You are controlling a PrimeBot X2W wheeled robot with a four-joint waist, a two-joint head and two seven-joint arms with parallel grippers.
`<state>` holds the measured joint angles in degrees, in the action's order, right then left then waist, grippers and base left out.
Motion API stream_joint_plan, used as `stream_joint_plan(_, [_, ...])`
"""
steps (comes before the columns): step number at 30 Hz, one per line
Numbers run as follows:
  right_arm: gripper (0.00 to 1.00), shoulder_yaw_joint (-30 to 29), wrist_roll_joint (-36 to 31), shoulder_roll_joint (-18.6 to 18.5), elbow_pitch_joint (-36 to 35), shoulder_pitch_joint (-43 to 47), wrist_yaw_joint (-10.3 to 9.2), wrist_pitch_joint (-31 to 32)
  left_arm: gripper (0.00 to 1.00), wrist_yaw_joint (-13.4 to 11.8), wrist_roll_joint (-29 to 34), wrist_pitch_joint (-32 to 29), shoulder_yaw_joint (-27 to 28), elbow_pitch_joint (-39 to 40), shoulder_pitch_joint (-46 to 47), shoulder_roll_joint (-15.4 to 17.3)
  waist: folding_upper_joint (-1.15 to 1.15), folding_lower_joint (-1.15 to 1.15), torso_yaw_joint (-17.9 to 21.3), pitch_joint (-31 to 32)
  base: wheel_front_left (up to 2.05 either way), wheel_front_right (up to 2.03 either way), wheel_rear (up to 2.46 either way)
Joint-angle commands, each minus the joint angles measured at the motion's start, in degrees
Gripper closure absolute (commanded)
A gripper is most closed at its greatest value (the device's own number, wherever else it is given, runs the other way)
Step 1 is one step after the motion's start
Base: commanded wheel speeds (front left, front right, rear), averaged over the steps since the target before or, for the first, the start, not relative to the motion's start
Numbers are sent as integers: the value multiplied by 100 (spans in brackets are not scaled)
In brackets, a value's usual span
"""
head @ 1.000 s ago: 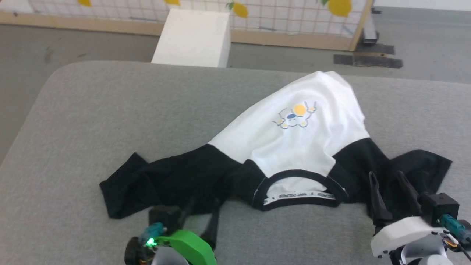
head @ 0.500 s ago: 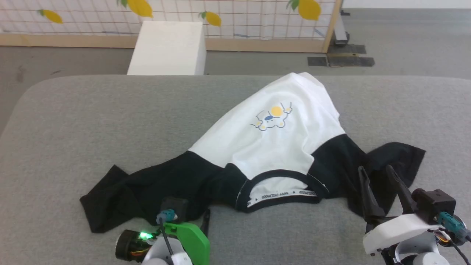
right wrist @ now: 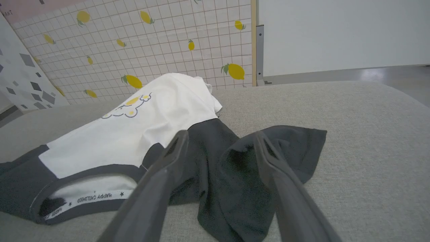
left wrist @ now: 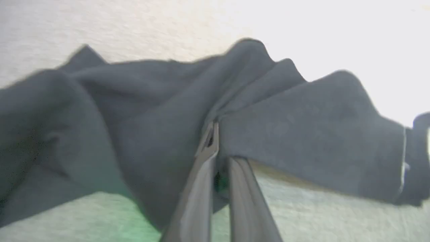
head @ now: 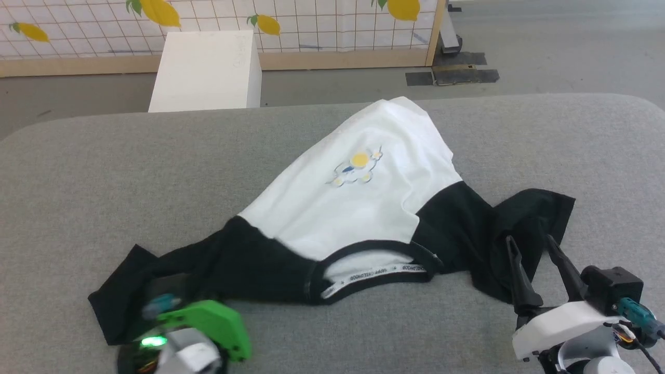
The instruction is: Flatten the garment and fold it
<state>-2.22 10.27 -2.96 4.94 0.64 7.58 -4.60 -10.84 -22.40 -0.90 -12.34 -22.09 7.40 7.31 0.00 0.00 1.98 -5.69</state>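
here we count one shirt (head: pixel 353 202), two black sleeves, two grippers: left gripper (left wrist: pixel 216 134) clamped on the left sleeve (head: pixel 208 270), right gripper (head: pixel 531 244) spread apart at the right sleeve (head: pixel 535 208).

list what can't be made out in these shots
Left wrist view: how much cloth the left gripper pinches; its tips buried in a blurred sleeve fold.
Head view: the garment hem, hidden behind its own raised white body.
Head view: the chest print, blurred and tiny.
Head view: whether the right gripper touches cloth; dark on dark.
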Motion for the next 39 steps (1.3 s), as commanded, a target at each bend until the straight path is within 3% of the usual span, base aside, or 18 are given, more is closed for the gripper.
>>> stream_joint_plan(1, [0,12,45,8,16,29,-9,47,100,-127,-133,233,241,44,-115,52,0,0,-27,22,0,0,0])
stream_joint_plan(7, [0,365,-274,8,148,174,-9,767,100,-321,-392,729,901,268,-382,345,0,0,-118,70,0,0,0])
stream_joint_plan(11, [0,705,-738,-8,123,247,-9,1388,100,-332,-469,711,1039,420,-495,487,0,0,-166,42,0,0,0])
stream_joint_plan(16, [0,1080,-1428,-229,112,83,-9,1737,100,-284,-518,680,1010,540,-485,497,0,0,-234,-71,0,0,0])
stream_joint_plan(24, [0,1518,-1989,-654,509,-396,-9,1981,100,-234,-549,618,796,674,-382,321,0,0,-433,-289,0,0,0])
stream_joint_plan(30, [0,2000,-2025,-1012,945,-860,-9,2016,100,-153,-578,613,671,662,-254,243,0,0,-571,-480,0,0,0])
stream_joint_plan(34, [0,2108,-1938,-1051,1189,-1147,-9,1995,100,-99,-599,659,625,578,-168,215,0,0,-619,-577,0,0,0])
stream_joint_plan(36, [98,2083,-1657,-955,1438,-1263,-9,2067,100,-57,-619,690,581,484,-103,188,0,0,-661,-608,0,0,0])
stream_joint_plan(39, [100,1992,-1449,-866,1526,-1228,-9,2079,100,-19,-638,720,561,397,-76,182,0,0,-674,-567,0,0,0])
